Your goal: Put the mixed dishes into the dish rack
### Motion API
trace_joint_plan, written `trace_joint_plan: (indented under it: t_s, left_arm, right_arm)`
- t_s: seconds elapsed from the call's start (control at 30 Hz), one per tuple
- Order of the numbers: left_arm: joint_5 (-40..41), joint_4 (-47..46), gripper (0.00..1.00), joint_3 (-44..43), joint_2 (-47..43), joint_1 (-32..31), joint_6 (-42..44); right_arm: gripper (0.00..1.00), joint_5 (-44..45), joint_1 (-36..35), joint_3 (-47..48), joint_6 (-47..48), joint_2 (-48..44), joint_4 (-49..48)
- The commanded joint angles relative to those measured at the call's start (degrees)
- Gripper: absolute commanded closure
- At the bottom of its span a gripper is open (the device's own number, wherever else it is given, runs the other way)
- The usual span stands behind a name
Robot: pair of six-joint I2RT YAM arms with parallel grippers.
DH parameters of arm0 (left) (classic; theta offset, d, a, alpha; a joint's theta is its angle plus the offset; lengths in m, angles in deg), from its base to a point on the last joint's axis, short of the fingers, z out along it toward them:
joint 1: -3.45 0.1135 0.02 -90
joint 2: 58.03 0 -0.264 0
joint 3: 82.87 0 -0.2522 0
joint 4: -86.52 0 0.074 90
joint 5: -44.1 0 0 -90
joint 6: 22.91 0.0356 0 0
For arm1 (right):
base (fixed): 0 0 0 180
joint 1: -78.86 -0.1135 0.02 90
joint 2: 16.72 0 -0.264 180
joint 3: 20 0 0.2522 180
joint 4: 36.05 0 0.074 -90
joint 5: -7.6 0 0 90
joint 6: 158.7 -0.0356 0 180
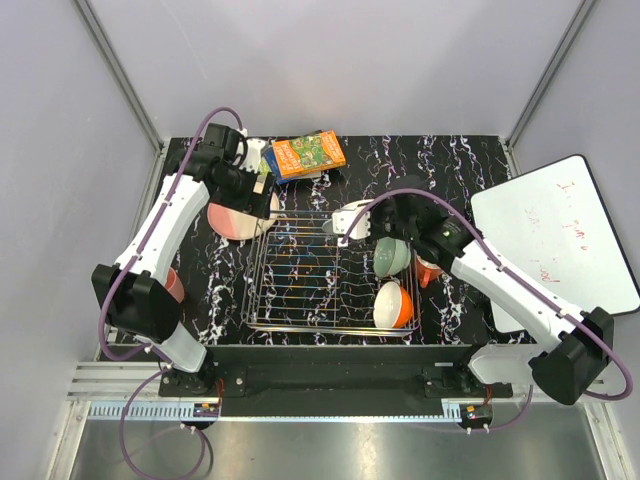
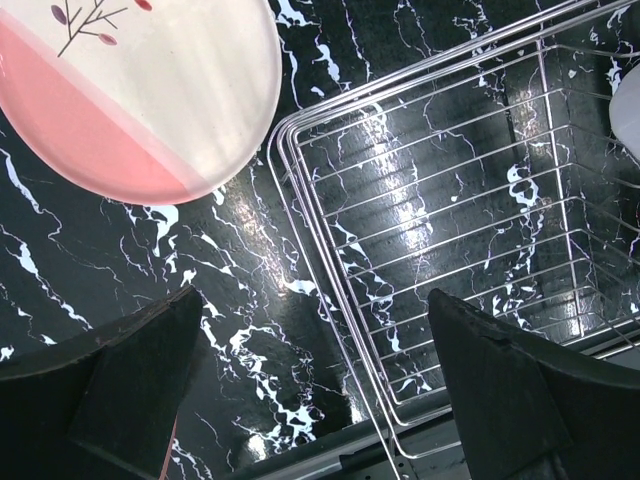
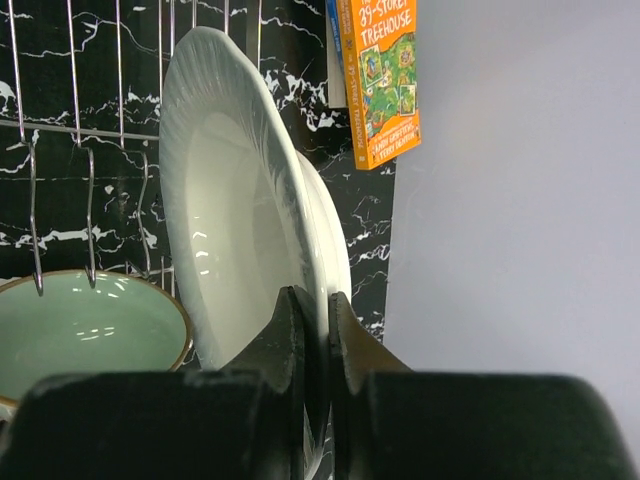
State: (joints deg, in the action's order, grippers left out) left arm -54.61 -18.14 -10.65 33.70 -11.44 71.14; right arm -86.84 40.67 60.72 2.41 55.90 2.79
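Note:
The silver wire dish rack stands mid-table. In its right part lie the pale green bowl and the orange bowl with white inside. The orange-red mug shows at the rack's right edge, partly hidden by my right arm. My right gripper is shut on the rim of the white plate, held on edge over the rack's far right; the right wrist view shows the plate, gripper and green bowl. My left gripper is open and empty over the table by the rack's corner, near the pink-and-cream plate. The pink cup sits far left.
Colourful books lie behind the rack and also show in the right wrist view. A white board lies at the right table edge. The enclosure walls stand close on both sides.

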Motion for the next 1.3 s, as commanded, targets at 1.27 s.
trace_joint_plan:
  t_s: [1.27]
  left_arm:
    - [-4.3,-2.7,0.01,1.4,0.2,1.7,0.1]
  right_arm:
    - [1.00,6.5,-2.8,1.2,3.3,-4.3,-16.8]
